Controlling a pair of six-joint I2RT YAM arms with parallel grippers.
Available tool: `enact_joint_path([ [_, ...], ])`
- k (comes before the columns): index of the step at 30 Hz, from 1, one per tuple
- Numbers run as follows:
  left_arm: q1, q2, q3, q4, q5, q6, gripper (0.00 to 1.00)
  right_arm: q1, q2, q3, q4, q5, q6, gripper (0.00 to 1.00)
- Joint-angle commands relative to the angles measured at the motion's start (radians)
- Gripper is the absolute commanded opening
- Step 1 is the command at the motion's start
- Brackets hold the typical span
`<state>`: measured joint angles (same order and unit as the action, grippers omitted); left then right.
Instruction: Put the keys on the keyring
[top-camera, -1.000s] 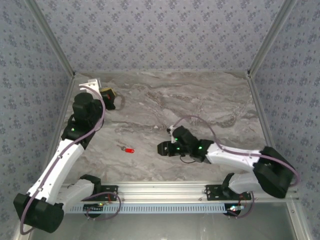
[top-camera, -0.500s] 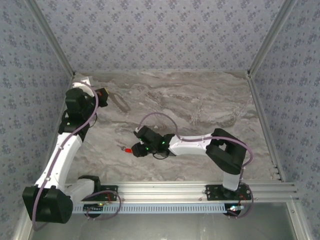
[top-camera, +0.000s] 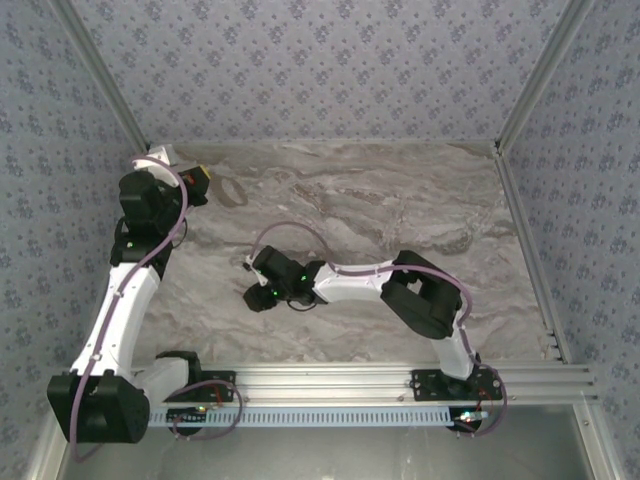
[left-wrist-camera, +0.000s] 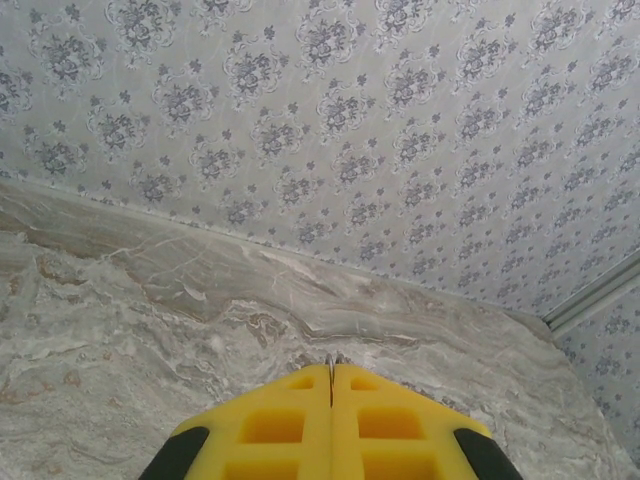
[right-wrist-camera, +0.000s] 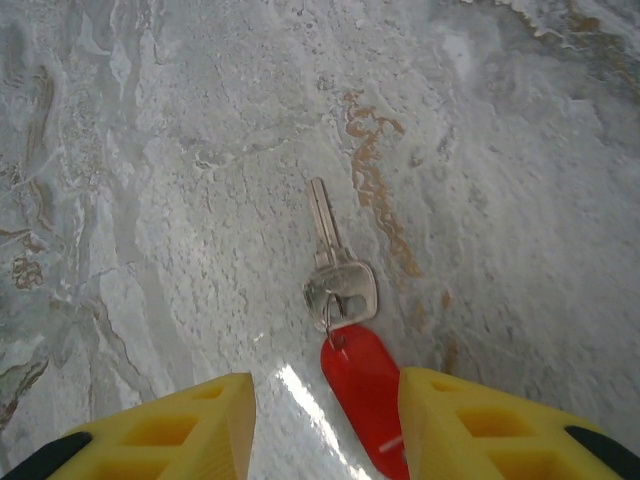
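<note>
The key (right-wrist-camera: 338, 270) is silver and lies flat on the marble, joined by a small ring to a red plastic tag (right-wrist-camera: 365, 390). My right gripper (right-wrist-camera: 325, 388) stands open just above it, and the tag lies between the yellow fingers (right-wrist-camera: 440, 410), close to the right one. From above, the right gripper (top-camera: 256, 297) covers the key. At the far left corner my left gripper (top-camera: 204, 181) is shut. A sliver of metal (left-wrist-camera: 331, 362) shows between the closed left fingertips.
The marble table (top-camera: 400, 220) is walled in by patterned panels at the back and sides. An aluminium rail (top-camera: 330, 385) runs along the near edge. The right arm stretches across the middle of the table towards the left.
The right arm has swung left across the table until its open gripper is over the key. The left gripper has drawn further back and left into the corner.
</note>
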<state>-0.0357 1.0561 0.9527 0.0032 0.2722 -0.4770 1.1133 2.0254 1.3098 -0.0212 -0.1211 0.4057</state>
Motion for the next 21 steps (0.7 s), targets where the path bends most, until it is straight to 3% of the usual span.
enact_joint_path([
  [1, 0.017, 0.003, 0.04, 0.052, 0.031, -0.009, 0.0, 0.006, 0.043, 0.047, -0.044, -0.028, -0.029, 0.43],
  [21, 0.039, 0.025, 0.036, 0.106, 0.089, -0.041, 0.0, -0.032, 0.14, 0.135, -0.06, -0.071, -0.015, 0.27],
])
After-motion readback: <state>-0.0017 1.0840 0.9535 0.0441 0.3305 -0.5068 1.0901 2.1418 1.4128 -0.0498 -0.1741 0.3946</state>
